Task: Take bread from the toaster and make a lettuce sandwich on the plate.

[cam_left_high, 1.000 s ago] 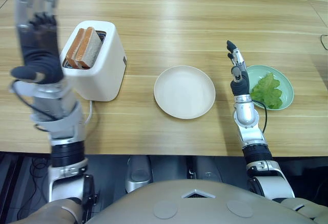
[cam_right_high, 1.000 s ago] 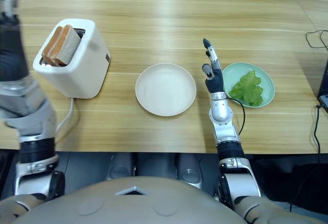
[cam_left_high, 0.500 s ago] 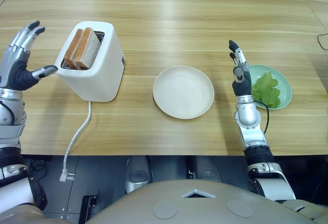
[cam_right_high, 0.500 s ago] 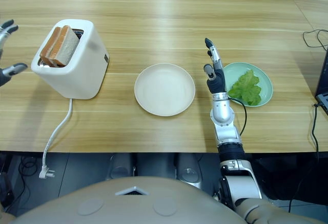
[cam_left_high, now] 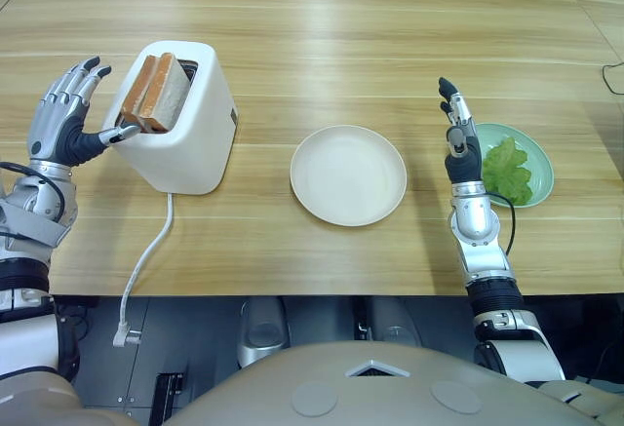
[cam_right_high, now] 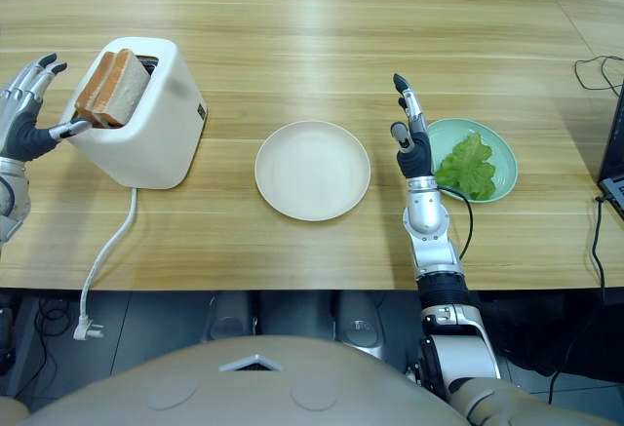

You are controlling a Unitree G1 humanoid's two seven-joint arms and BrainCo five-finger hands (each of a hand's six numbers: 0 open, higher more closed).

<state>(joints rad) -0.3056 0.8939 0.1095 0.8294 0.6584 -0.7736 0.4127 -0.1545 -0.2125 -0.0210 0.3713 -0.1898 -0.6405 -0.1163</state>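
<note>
Bread (cam_left_high: 156, 92) upright in toaster (cam_left_high: 200, 138) slot. Left robot hand (cam_left_high: 66, 119) open beside toaster; right robot hand (cam_left_high: 458, 143) open near lettuce (cam_left_high: 509, 168). Risk: sideways reach may shove toaster or pinch both slices.

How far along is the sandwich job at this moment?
Done: nothing yet. Both bread slices sit in the toaster, the plate is bare, and the lettuce lies in its green dish.
In hand: the left hand is open beside the toaster, thumb near the slices, holding nothing. The right hand is open between plate and dish.
Left: pulling the bread, stacking it with lettuce on the plate.
</note>
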